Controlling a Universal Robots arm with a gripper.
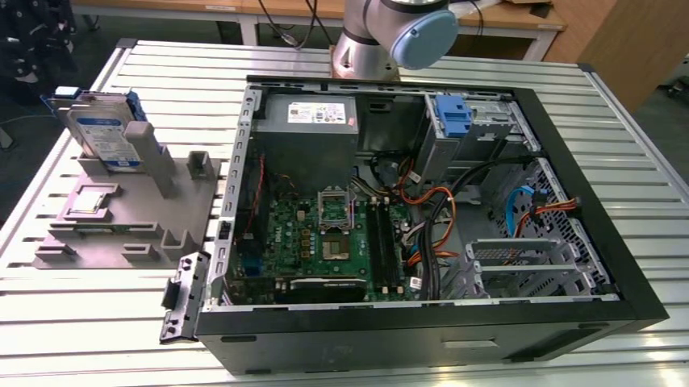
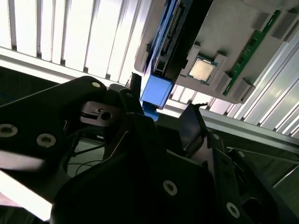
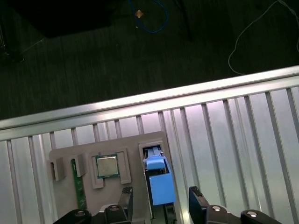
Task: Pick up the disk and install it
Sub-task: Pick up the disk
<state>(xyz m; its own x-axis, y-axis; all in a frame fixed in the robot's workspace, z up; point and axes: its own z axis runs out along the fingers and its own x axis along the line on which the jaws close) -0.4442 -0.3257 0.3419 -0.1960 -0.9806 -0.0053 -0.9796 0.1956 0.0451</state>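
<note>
Hanging with fingers [image 3: 127, 198] spread above the disk [image 1: 102, 133], at ten o'clock of the case [image 1: 431, 318], the gripper [image 3: 160, 190] may tip it.

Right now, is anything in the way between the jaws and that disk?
Nothing visible. In the first wrist view the open jaws flank the disk, a bare gap on each side; it stands in a grey holder.
</note>
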